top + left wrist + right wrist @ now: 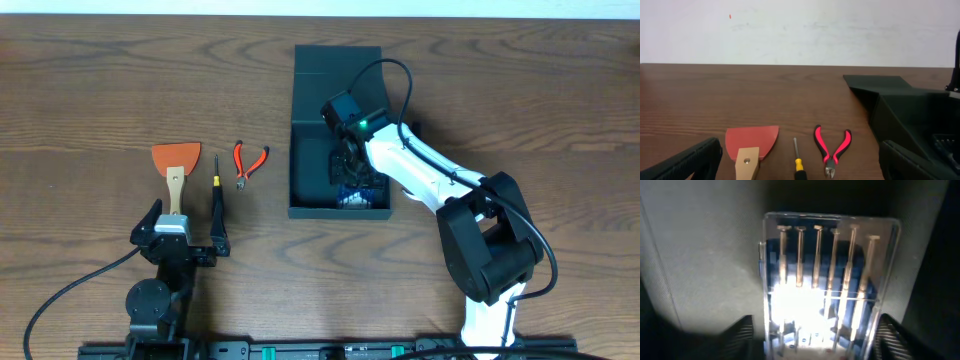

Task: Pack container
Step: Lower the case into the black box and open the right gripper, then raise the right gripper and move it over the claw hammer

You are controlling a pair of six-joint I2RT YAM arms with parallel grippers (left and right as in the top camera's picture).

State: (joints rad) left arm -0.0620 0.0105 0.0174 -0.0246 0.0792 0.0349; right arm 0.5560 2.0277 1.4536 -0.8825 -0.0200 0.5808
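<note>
The dark teal container (296, 130) lies open at mid-table, its flap lid (335, 58) folded back; the left wrist view shows the container (910, 110) at right. My right gripper (352, 175) reaches down inside it. In the right wrist view its fingers (740, 335) are closing at the near end of a clear-lidded blue case of silvery bits (825, 280), so the right gripper (815, 340) is not yet shut on the case, which is low against the container's floor. My left gripper (800, 160) stands wide open and holds nothing, well above the table at front left (183, 225).
Three tools lie left of the container: a red-bladed scraper (176, 157) with a wooden handle, a yellow-and-black screwdriver (216, 180) and red-handled pliers (248, 163). All three sit just ahead of the left gripper: scraper (752, 142), screwdriver (797, 162), pliers (832, 147).
</note>
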